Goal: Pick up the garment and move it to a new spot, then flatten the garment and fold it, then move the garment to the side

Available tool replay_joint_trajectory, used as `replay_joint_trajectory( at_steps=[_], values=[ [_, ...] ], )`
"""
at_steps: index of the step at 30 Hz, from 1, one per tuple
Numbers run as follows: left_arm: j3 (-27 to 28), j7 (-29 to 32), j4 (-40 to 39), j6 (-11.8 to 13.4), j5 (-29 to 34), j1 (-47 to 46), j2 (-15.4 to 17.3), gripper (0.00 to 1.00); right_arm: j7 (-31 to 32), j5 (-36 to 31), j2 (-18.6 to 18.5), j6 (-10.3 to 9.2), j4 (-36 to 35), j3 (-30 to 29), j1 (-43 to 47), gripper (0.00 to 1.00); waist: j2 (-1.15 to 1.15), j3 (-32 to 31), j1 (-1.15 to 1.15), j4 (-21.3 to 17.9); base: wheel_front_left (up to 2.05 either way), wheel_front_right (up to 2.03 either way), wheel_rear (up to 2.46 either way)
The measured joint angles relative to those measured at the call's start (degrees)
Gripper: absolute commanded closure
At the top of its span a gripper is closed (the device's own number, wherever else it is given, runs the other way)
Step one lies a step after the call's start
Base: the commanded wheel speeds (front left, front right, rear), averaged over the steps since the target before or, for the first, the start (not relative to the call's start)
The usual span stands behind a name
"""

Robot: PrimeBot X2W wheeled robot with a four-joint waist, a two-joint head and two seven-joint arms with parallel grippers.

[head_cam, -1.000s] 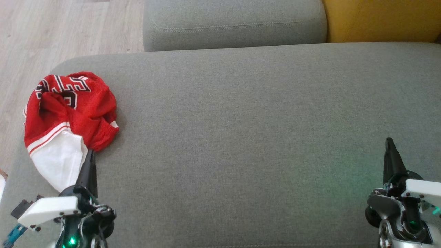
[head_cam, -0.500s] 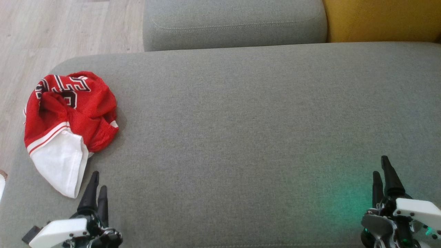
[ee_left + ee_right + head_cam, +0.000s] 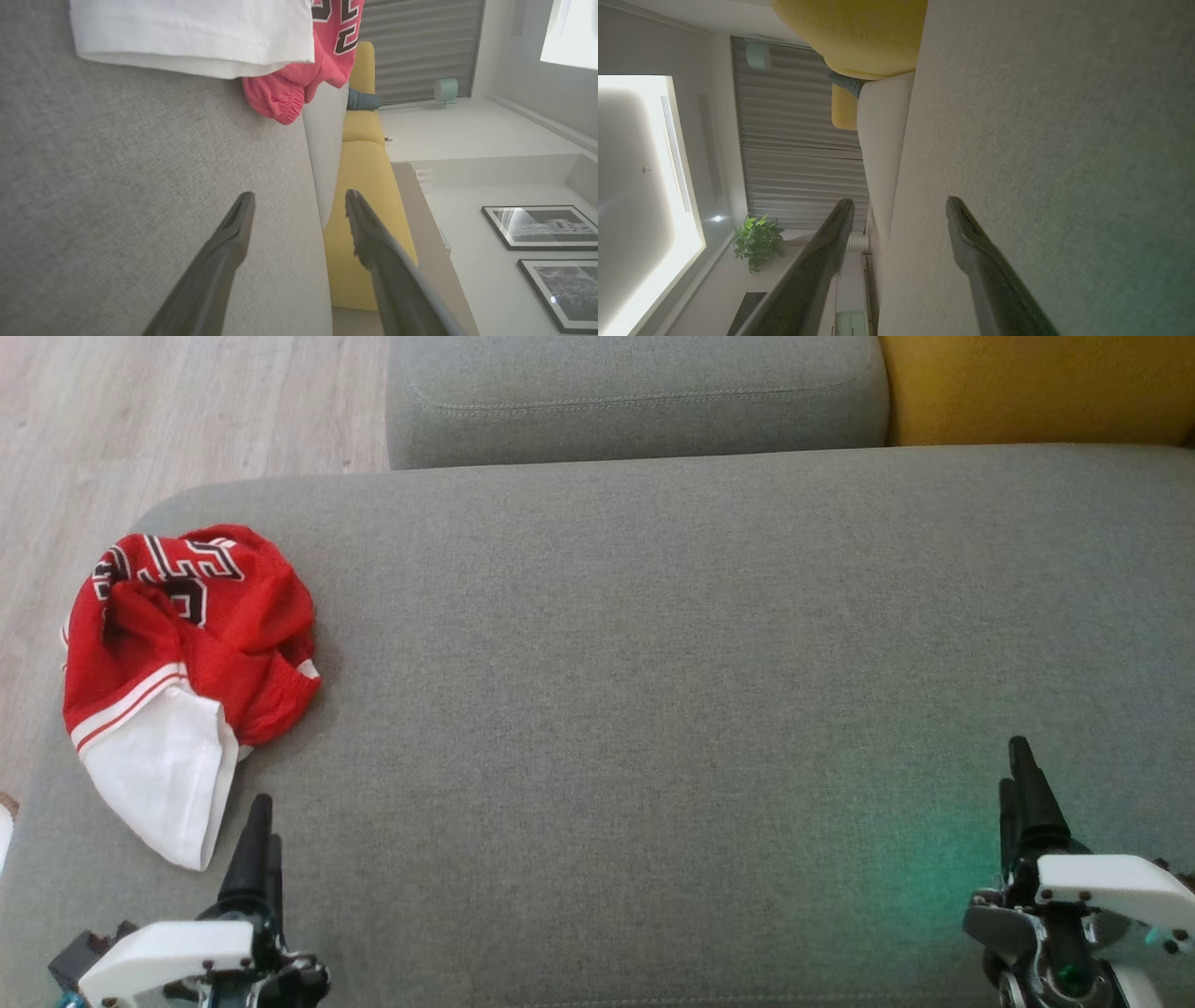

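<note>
A crumpled red garment (image 3: 201, 625) with black-and-white lettering and a white panel lies at the left end of the grey sofa seat (image 3: 653, 663). In the left wrist view the garment (image 3: 205, 32) fills the top, white panel nearest, red folds beyond. My left gripper (image 3: 261, 821) hovers just below the white panel's corner, apart from it, open with nothing between its fingers (image 3: 224, 247). My right gripper (image 3: 1018, 775) stands open over bare seat at the lower right, far from the garment; its own view shows the spread fingers (image 3: 980, 261).
A grey back cushion (image 3: 635, 397) lies behind the seat, with a yellow cushion (image 3: 1036, 387) at the top right. Wooden floor (image 3: 140, 420) runs along the seat's left edge. In the wrist views the room appears sideways, with curtains and a plant (image 3: 759, 240).
The left gripper drew back from the garment's lower edge toward the bottom of the view. The right gripper also dropped back, then moved slightly up and left in the view. The garment has not moved.
</note>
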Motion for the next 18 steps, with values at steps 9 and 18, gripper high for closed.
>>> replay_joint_trajectory(
  at_steps=[9, 18],
  values=[
    [-1.0, -1.5, -0.4, 1.3, 8.1, -0.6, 0.0, 0.00, -1.4, -8.3, 0.0, 0.00, 0.1, 0.1, -0.2, 0.00, 0.00, 0.4, 0.00, 0.0, 0.00, 0.00, 0.00],
    [-1.8, -3.0, -0.8, 2.4, 15.6, -0.8, 0.1, 0.00, -2.9, -15.4, 0.0, 0.00, 0.1, 0.6, -1.2, 0.00, 0.00, 0.7, 0.00, 0.0, 0.00, 0.00, 0.00]
  ],
)
